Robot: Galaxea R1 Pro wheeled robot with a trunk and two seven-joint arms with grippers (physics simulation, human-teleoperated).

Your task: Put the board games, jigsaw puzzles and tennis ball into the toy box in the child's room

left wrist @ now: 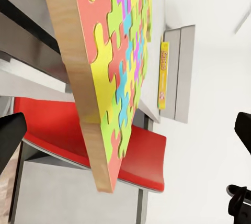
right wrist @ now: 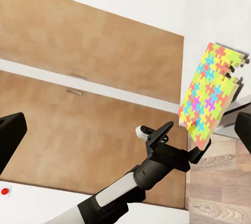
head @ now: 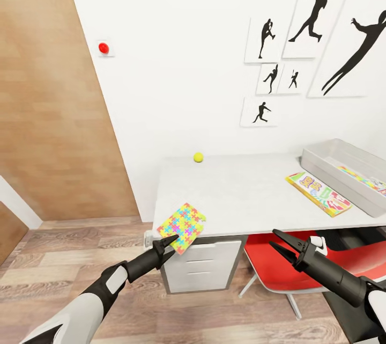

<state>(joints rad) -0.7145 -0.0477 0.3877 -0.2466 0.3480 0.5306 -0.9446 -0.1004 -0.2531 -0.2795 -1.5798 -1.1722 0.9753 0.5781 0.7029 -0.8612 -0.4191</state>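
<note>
The jigsaw puzzle (head: 182, 227) lies at the near left corner of the table (head: 241, 194), overhanging its edge. The left gripper (head: 170, 241) has its spread fingers on either side of the puzzle's near corner, not clamped. The right gripper (head: 280, 243) hangs open before the red chair (head: 279, 274). The tennis ball (head: 198, 157) sits by the wall; a board game (head: 317, 192) lies beside the toy box (head: 343, 172).

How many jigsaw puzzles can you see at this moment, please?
2. One jigsaw puzzle overhangs the table's near left corner, at the left claw. A second puzzle seems to lie inside the toy box, partly hidden by its wall.
</note>
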